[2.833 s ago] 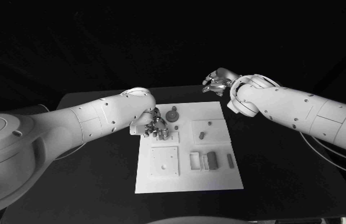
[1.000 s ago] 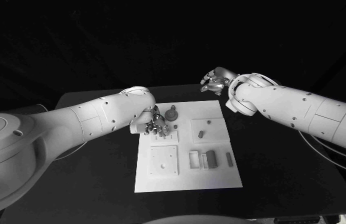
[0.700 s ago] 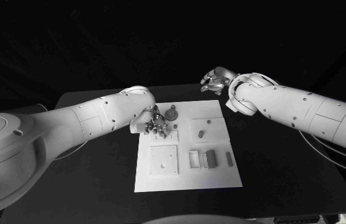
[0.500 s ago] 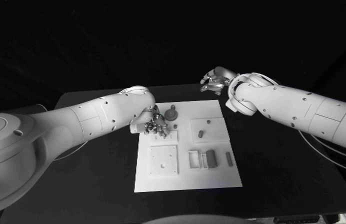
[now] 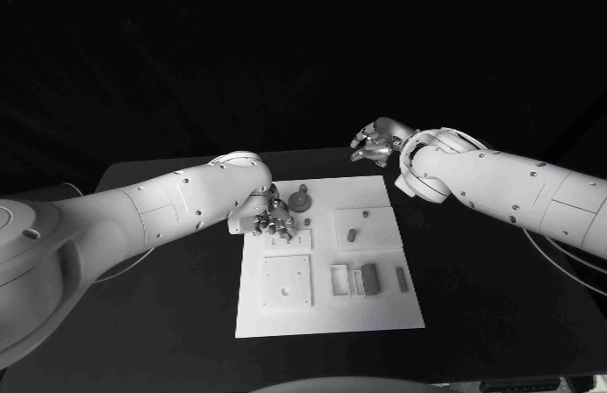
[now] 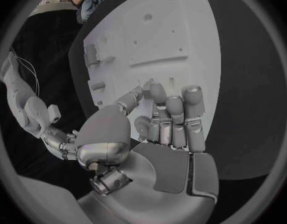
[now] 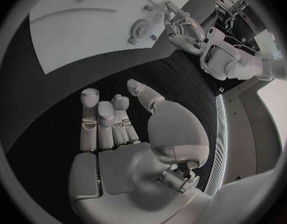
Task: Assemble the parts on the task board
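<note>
Black table (image 5: 152,323) bears the white task board (image 5: 380,318); the left hand pinches a small part between thumb and index finger, the right holds nothing.

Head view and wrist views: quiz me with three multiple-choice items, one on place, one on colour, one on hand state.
1. Where is the left hand?
A. Over the task board's far left part
B. Off the table
C. Over the board's near right corner

2. What colour is the task board?
A. Black
B. White
C. Striped

3. What does the right hand hold?
A. A part
B. The board
C. Nothing

Answers:
1 A: its fingers reach down beside the round part.
2 B: it is pale against the black table.
3 C: the right wrist view shows a bare palm over the table.
</note>
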{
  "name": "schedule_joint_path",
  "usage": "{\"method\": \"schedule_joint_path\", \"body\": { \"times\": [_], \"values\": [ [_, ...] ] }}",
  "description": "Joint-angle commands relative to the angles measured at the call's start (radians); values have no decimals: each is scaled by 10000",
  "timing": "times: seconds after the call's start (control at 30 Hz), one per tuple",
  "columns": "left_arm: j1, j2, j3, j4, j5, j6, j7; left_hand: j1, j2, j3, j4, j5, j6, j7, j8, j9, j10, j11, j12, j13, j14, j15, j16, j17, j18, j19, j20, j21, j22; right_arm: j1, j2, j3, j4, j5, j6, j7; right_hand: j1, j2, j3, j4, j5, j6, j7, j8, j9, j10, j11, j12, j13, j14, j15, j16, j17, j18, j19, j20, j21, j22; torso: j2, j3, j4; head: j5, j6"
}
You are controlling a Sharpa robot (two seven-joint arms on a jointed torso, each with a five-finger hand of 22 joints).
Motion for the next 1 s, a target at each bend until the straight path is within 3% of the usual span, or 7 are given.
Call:
{"method": "schedule_joint_path", "body": {
  "times": [0.03,0.27,0.63,0.73,0.83,0.9,1.0],
  "values": [
    [-2,21,4,42,58,-61,130,157,105,-1,-153,160,110,65,-65,25,-48,11,59,15,-23,-17,19,4,739,-8,20,1,162,-1,-4,-2,16,-53,139,89,-103,-18,17,16,14,58,138,39,-15,-81,0,55,-15,-64,24,-17,-13,612,-31,-21,-35,128,-1,1,-1,4,-20],
    [-5,3,3,106,58,-60,172,582,447,88,-627,330,168,59,-69,73,-41,8,69,12,-14,-19,25,1,730,0,31,22,164,-1,-4,-4,26,-50,146,88,-154,-20,4,30,16,59,139,41,-18,-82,2,58,-20,-64,26,-17,-16,612,-28,-15,-37,127,-1,-1,1,6,-32],
    [-14,-47,2,291,-62,-223,226,452,209,-16,-605,295,225,55,-72,101,-31,7,66,3,-7,-15,20,-6,710,10,42,16,149,-1,-4,-7,40,-40,152,97,-199,-16,-1,38,33,60,140,43,-20,-81,2,61,-25,-63,27,-16,-19,612,-24,-11,-39,125,0,-2,3,-1,-48],
    [-16,-60,1,312,-88,-317,261,552,296,53,-650,743,394,-1,49,187,9,-51,76,0,27,-63,36,-2,714,47,22,27,147,-1,-5,-8,41,-37,156,98,-214,-15,-3,41,37,61,140,44,-20,-81,2,62,-27,-63,27,-16,-20,612,-23,-10,-39,124,0,-3,2,-5,-44],
    [-16,-72,1,336,-89,-423,317,779,621,161,-886,1305,528,-55,202,295,48,-108,79,-6,52,-108,56,9,707,77,3,54,159,-1,-12,-8,43,-36,156,94,-220,-14,-3,42,39,61,140,44,-21,-81,2,62,-28,-63,27,-16,-20,612,-22,-9,-40,124,0,-5,0,2,-47],
    [-16,-85,1,364,-81,-464,341,1000,850,333,-1053,1480,589,-91,282,346,76,-132,78,-11,68,-135,63,14,702,90,-8,66,162,-1,-12,-8,44,-36,152,93,-223,-14,-3,42,40,61,140,44,-21,-81,2,63,-28,-63,27,-16,-20,612,-22,-9,-40,124,-2,-1,3,5,-46],
    [-16,-119,1,431,-71,-642,351,1102,921,492,-1177,1653,644,-116,355,387,126,-148,81,-16,97,-153,82,28,671,116,-4,90,166,-1,-18,-9,50,-36,156,94,-231,-15,-4,44,44,61,140,45,-21,-81,2,63,-29,-62,27,-16,-20,612,-21,-8,-40,124,-4,-1,2,10,-42]
  ]
}}
